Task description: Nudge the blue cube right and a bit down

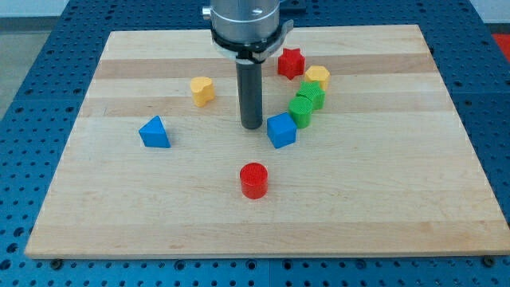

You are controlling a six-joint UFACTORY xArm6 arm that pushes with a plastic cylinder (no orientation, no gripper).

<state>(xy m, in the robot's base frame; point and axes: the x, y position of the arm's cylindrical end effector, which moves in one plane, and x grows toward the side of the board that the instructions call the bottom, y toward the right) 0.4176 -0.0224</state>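
None of the nudge looked done: no claw showed, only my tip [252, 126] at the blue cube's [281, 130] 9 o'clock, cube mid-table [382, 207] against a green block [300, 112].

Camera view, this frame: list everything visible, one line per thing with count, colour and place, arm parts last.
blue cube: 1, blue, centre of the board, just right of my tip
blue triangular block: 1, blue, view's left
red cylinder: 1, red, below the centre
red star block: 1, red, view's top, right of the rod
yellow block: 1, yellow, upper left of the rod
yellow block by the star: 1, yellow, lower right of the star
green blocks: 2, green, touching, between that yellow block and the cube
wooden board: 1, light wood, on a blue pegboard
my tip: 1, dark rod end, close by the cube's left side
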